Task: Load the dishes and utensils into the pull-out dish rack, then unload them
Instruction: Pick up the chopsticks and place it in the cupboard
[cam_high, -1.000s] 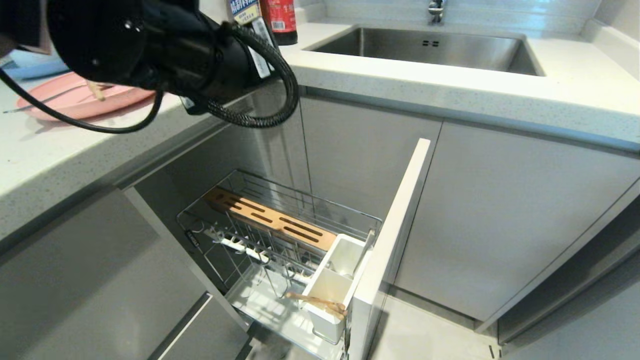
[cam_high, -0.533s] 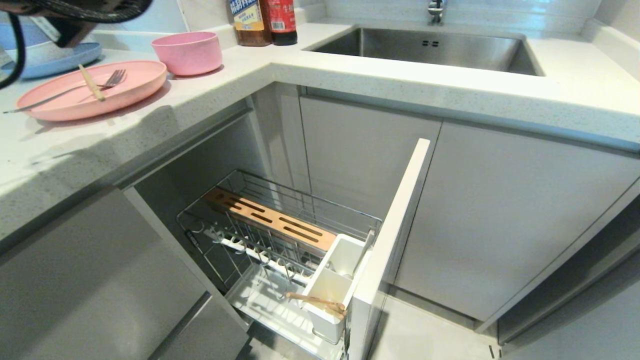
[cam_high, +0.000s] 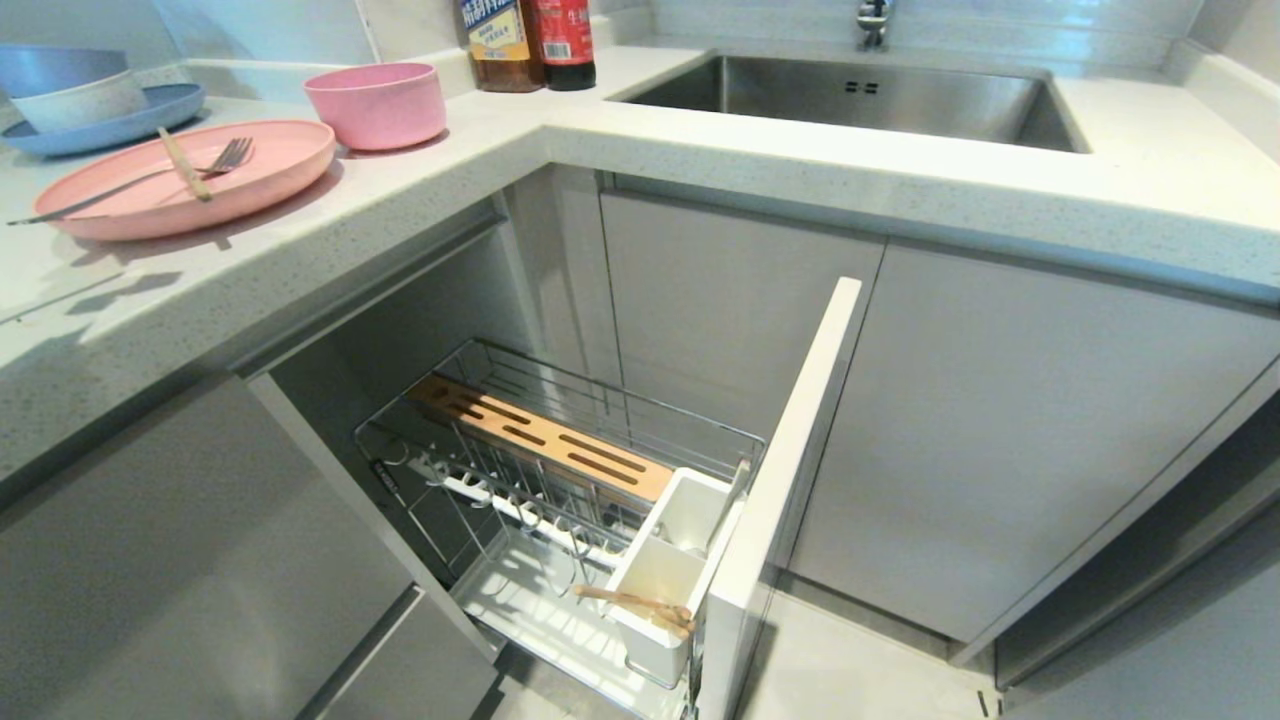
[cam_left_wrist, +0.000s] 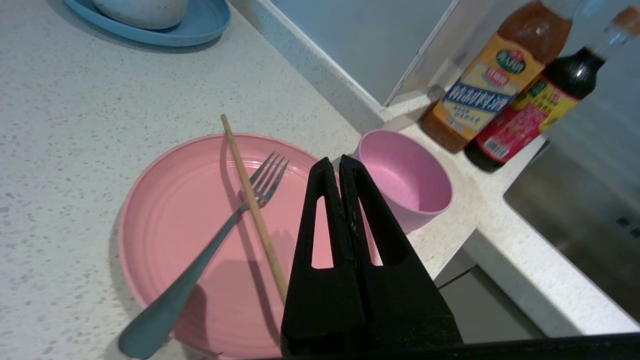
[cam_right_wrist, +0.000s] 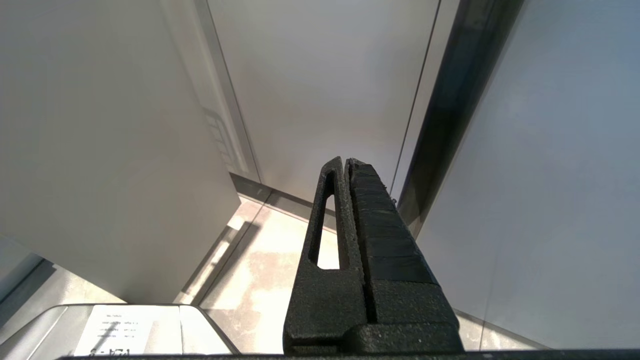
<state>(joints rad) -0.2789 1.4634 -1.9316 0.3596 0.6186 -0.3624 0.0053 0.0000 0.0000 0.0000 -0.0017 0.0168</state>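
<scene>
Now the left gripper (cam_left_wrist: 340, 162), jaws closed, must open wide, then descend squarely over the chopstick (cam_left_wrist: 252, 210) on the pink plate (cam_left_wrist: 165, 220).

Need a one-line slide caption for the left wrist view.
Shut left pincer above pink plate holding fork and one chopstick, pink bowl beside.

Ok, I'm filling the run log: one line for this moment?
left tool: shut, empty, above plate | fork, one chopstick: on plate | rack: open | right tool: shut, parked

two bottles (cam_high: 527, 42), two pink dishes (cam_high: 190, 175), one fork (cam_high: 140, 180), perhaps three chopsticks (cam_high: 184, 165)
</scene>
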